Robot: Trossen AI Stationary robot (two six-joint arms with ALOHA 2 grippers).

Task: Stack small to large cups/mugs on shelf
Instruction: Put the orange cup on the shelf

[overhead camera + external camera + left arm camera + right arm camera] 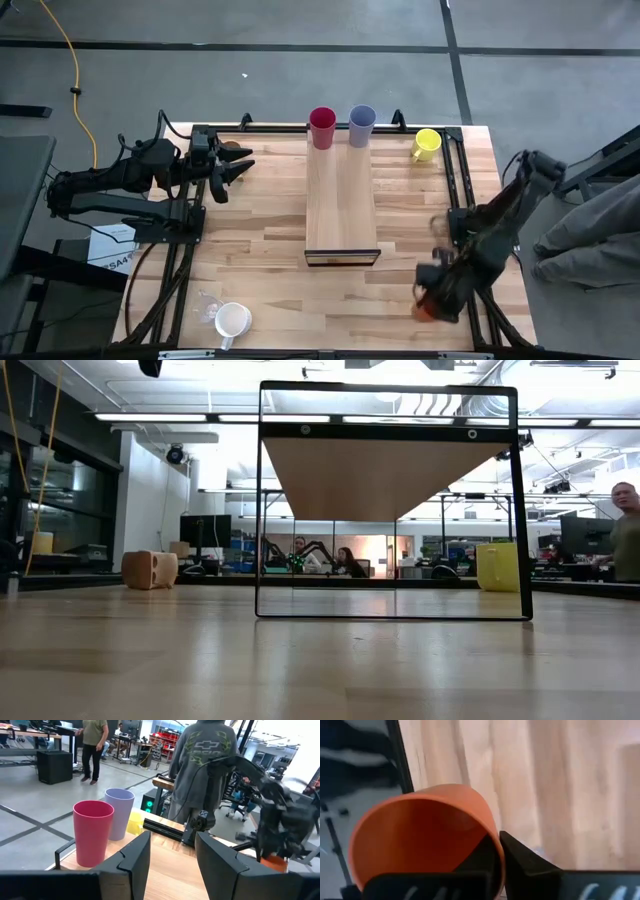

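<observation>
Right claw [432, 300] pinching the orange cup's [422, 837] rim, at five o'clock on the tabletop [270, 240].
Lift it straight, carry toward eleven o'clock, onto the shelf [342, 205]. Left claw [235, 168], spread, waits at ten o'clock.

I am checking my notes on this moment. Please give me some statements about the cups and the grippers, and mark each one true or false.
1. The crimson tumbler and lavender tumbler stand side by side at the far end of the shelf. True.
2. The right gripper is shut on the orange tumbler. True.
3. The yellow mug stands on the shelf. False: it is on the tabletop, right of the shelf.
4. The left gripper holds the white mug. False: it is open, holding nothing.
</observation>
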